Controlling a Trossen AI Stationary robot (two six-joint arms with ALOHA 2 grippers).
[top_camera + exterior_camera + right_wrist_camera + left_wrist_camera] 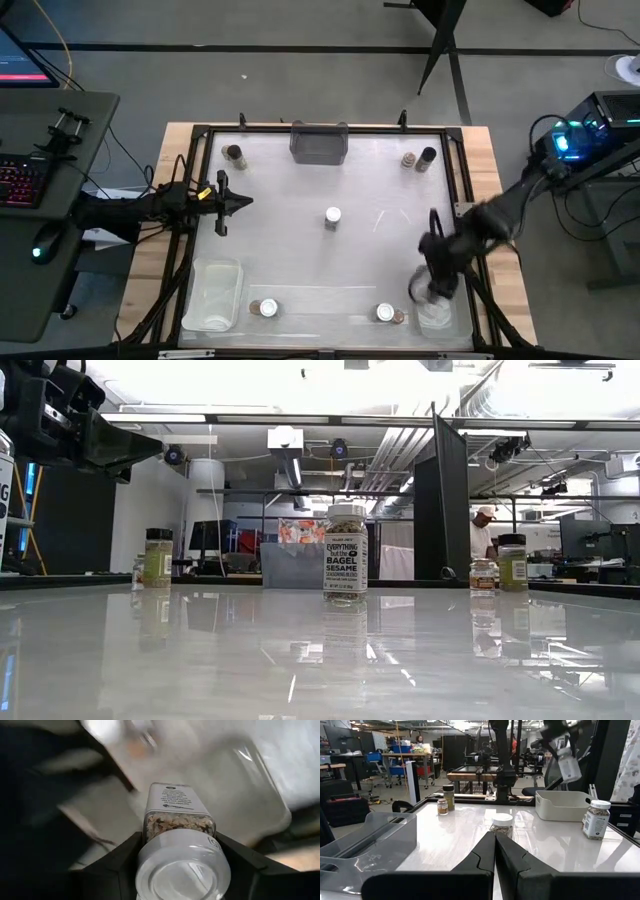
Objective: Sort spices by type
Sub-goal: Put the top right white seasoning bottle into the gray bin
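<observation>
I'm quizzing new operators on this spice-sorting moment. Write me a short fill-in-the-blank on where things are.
1. The right tool is shut on a spice jar with a ____ lid.
2. The left tool has its fingers ____.
3. The jar standing mid-table is labelled Everything but the ____.
4. The right tool holds its jar above a clear ____ at the table's corner.

Missing words: white; shut; Bagel; bin

Held jar's label [176, 800] too blurred to read — clear bin [235, 795] beneath smeared.

left gripper [236, 203] left edge | right gripper [432, 288] over clear bin [437, 316] | jar [332, 216] centre
</observation>
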